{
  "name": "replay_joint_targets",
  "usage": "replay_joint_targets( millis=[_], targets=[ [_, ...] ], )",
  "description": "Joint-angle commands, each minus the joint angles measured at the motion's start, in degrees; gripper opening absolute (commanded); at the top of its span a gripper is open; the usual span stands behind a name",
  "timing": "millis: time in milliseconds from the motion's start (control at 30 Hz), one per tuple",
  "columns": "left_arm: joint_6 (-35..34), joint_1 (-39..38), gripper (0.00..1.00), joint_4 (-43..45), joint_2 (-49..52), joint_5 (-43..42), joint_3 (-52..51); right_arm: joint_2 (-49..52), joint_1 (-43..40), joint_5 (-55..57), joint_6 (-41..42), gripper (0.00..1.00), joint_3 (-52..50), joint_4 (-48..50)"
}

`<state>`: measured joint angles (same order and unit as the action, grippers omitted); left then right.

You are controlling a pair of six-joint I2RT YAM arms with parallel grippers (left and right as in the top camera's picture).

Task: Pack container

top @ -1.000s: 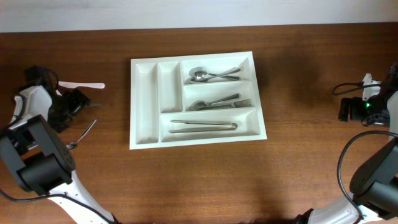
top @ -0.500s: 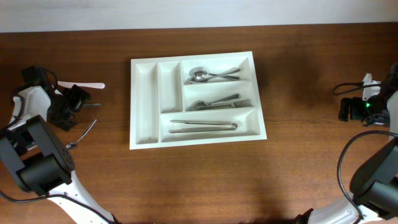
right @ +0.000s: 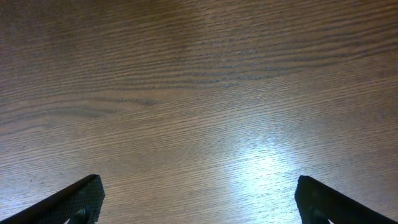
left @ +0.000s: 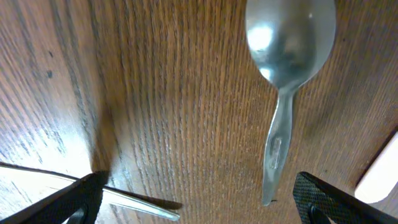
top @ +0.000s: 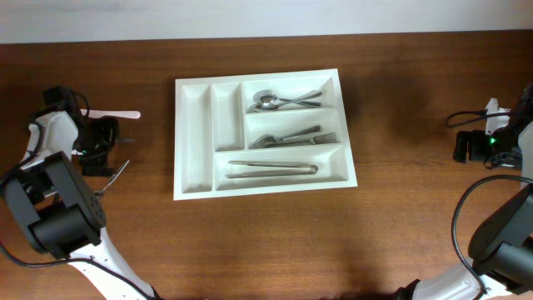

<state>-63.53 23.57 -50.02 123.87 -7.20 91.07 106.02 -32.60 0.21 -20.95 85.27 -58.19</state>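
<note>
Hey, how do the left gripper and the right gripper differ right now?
The left gripper has a metal spoon lying on the table just ahead of it, while the right gripper sees only bare wood. The left gripper is near a white utensil left of the container; the right gripper is far off on the container's other side. Both are open and hold nothing.

The overhead camera looks straight down from well above the table [top: 400, 208], taking in the whole container [top: 193, 125] between the left jaws and the right jaws at the frame's edges. Each wrist camera looks down from very near the wood, past its own wide-set jaw tips in the bottom corners; a spoon [left: 289, 37] lies just ahead of the left jaws. Each shares with the overhead view only the patch of table at its own jaws.
</note>
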Motion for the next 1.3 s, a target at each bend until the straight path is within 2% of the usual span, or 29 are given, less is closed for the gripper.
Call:
replay_joint_targets(
  millis=[0, 167, 367, 633, 1133, 1267],
  targets=[
    [-2.9, 0.2, 0.97, 0.8, -2.1, 2.7, -0.2, -0.6, 0.0, 0.5, 0.4, 0.99, 0.0, 0.2],
    [-2.8, 0.5, 0.94, 2.0, -2.1, 4.0, 0.5, -0.6, 0.0, 0.5, 0.4, 0.99, 0.0, 0.2],
    [-2.6, 0.1, 1.0, 2.0, -2.1, 4.7, 2.1, -0.6, 0.0, 0.5, 0.4, 0.99, 0.0, 0.2],
    [-2.9, -1.5, 0.99, 2.3, -2.1, 6.2, 6.1, -0.6, 0.0, 0.5, 0.4, 0.99, 0.0, 0.2],
    [-10.4, -1.2, 1.0, -3.6, -2.1, 9.8, 8.7, -0.6, 0.0, 0.5, 0.4, 0.99, 0.0, 0.2],
    [-10.4, -1.2, 1.0, -3.6, -2.1, 10.2, 9.4, -0.6, 0.0, 0.5, 0.4, 0.99, 0.0, 0.2]
  ],
)
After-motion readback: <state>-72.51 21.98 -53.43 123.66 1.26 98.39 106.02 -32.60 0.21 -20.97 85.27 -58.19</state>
